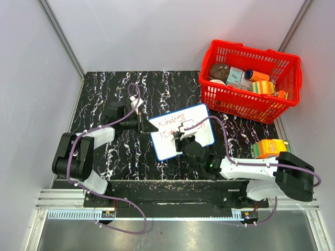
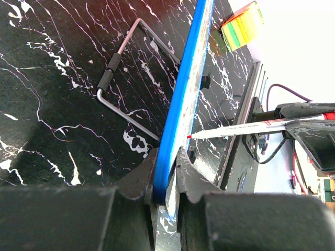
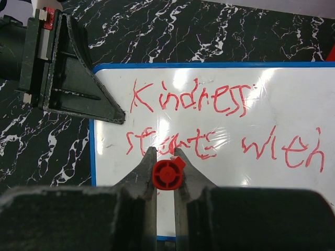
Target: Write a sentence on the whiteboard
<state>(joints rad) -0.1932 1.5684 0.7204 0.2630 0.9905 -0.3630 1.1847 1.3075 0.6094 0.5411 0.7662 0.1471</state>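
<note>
Nearest me, the right hand [image 3: 163, 157] is closed tight on a red-capped marker [image 3: 167, 175], gripping it between both fingers. From the left wrist view the marker's tip meets the face of the whiteboard [image 1: 170, 149]. The board sits in the middle of the black marbled worktop [image 1: 120, 157], turned at a slant between the two arms. On it the sentence [image 3: 220, 123] runs in red, "Kindness" on top and "starts with" below, the second line passing right under the right hand. The left hand [image 1: 145, 124] is pinched shut on the board's blue-framed left edge. A bent metal wire [image 2: 131, 78] with a black sleeve lies on the worktop just behind the board. To the right stands an orange and green box [image 1: 269, 147]. Farthest off, in the back right corner, a red basket [image 1: 235, 102] holds assorted packets.
</note>
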